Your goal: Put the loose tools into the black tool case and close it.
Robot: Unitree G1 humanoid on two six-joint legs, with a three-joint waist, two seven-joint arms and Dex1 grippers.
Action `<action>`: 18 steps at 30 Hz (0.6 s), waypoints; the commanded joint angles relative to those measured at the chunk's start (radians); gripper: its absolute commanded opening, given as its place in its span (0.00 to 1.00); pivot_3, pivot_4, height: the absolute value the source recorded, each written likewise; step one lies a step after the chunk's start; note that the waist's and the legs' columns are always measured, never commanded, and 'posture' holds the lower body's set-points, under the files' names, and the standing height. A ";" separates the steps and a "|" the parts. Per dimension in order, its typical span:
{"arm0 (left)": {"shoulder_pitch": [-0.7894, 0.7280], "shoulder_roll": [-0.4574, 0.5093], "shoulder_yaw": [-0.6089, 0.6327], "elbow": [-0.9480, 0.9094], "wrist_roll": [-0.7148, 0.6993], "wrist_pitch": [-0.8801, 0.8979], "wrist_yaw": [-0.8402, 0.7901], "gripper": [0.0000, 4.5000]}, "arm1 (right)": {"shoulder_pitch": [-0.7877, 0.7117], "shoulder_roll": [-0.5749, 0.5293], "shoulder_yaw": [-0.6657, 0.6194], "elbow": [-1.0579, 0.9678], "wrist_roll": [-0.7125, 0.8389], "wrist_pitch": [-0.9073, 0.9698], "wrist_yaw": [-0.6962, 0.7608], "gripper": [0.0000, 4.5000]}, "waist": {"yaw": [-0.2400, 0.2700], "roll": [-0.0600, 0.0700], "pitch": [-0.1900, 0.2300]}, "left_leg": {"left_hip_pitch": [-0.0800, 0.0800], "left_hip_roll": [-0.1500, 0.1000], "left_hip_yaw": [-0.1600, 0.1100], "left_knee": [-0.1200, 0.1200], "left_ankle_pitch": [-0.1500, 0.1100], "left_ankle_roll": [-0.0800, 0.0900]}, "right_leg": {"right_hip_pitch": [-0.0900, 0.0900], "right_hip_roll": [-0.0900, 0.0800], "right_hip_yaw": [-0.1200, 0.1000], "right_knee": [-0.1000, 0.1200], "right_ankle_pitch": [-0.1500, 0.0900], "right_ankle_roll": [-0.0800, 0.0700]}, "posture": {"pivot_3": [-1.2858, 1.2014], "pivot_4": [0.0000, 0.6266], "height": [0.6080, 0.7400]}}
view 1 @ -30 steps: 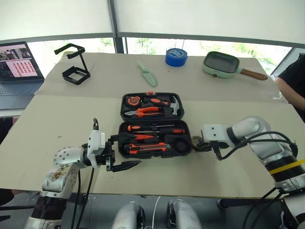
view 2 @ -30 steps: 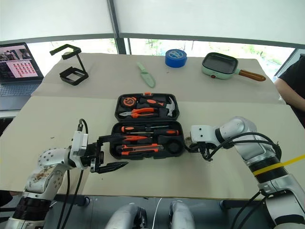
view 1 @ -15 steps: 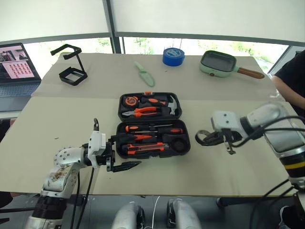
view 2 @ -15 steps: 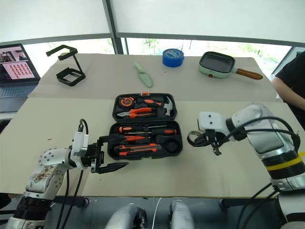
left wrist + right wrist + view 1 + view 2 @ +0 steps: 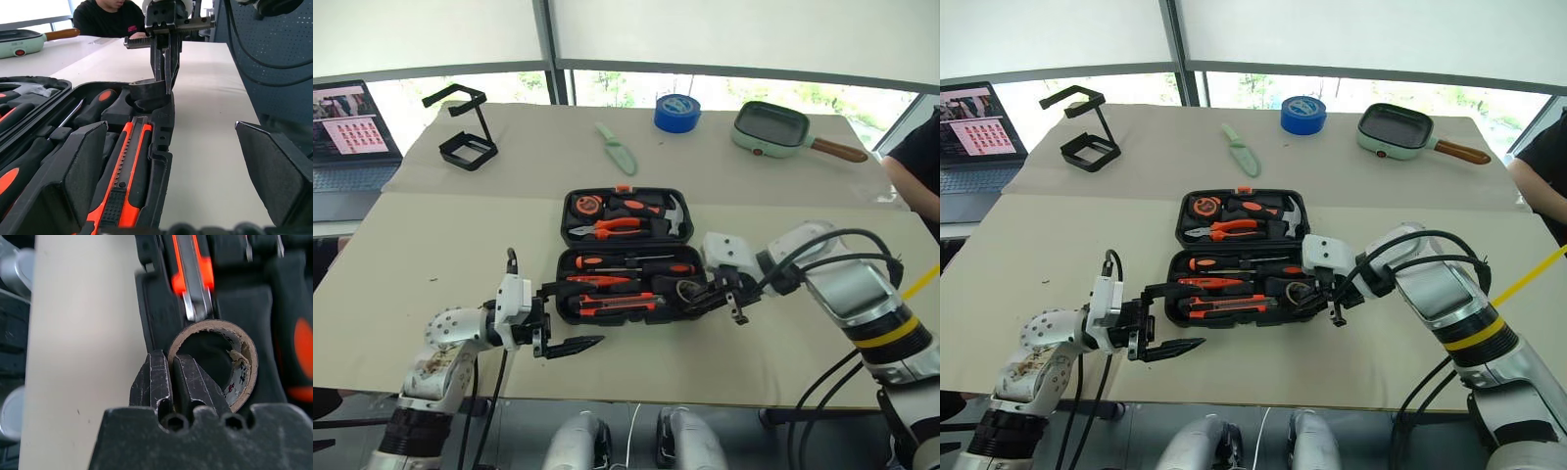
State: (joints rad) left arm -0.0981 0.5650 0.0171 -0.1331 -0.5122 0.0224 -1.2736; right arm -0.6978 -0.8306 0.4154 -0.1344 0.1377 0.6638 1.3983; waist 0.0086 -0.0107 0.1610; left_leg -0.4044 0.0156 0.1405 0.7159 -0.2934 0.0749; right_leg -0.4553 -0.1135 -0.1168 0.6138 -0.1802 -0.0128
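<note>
Black tool case (image 5: 626, 257) lay open on the counter, screwdrivers and knife seated, while the right end effector (image 5: 170, 382), pinching the tape ring (image 5: 213, 363), hung over its recess; closing remained.

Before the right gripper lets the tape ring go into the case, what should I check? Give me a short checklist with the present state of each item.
1. Right gripper shut on the tape ring: ok, the fingers pinch its wall.
2. Ring over its round recess at the right end of the case: ok, it hangs over that end; whether it is seated, cannot tell.
3. Utility knife and screwdrivers already lie in the lower half: ok.
4. Left gripper open: ok, it holds nothing at the case's left front corner.
5. Lid free to fold: not ok, the right gripper is over the open case.
6. No loose tool left on the table: ok.
</note>
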 commanded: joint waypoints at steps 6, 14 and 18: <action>0.001 -0.003 0.010 -0.018 0.001 -0.026 0.023 1.00 | -0.013 0.023 0.031 -0.008 -0.031 -0.026 -0.015 0.23 | 0.003 0.000 0.000 | 0.000 0.000 -0.001 0.001 0.000 0.000 | 0.001 0.000 -0.001 0.000 0.000 0.000 | 0.52 0.24 1.00; 0.025 -0.003 0.041 -0.014 0.013 -0.013 0.099 1.00 | -0.054 0.031 -0.022 -0.033 0.039 -0.013 0.037 0.73 | 0.001 0.000 0.000 | 0.000 0.000 -0.001 0.000 0.000 0.000 | 0.001 0.002 -0.002 0.000 0.000 0.000 | 0.52 0.24 1.00; 0.015 0.002 0.155 0.027 -0.010 0.006 0.213 1.00 | -0.073 0.020 -0.187 0.017 0.182 -0.038 0.076 0.73 | 0.000 0.000 0.000 | -0.001 0.000 -0.001 0.000 0.000 0.000 | 0.000 0.002 -0.002 0.000 0.000 0.000 | 0.52 0.24 1.00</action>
State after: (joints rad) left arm -0.0747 0.5582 0.0912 -0.1204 -0.5021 0.0267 -1.1187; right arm -0.7463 -0.7923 0.3451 -0.1327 0.2475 0.6553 1.4526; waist 0.0088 -0.0109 0.1610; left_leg -0.4047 0.0154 0.1399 0.7167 -0.2932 0.0752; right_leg -0.4545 -0.1118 -0.1186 0.6143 -0.1800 -0.0124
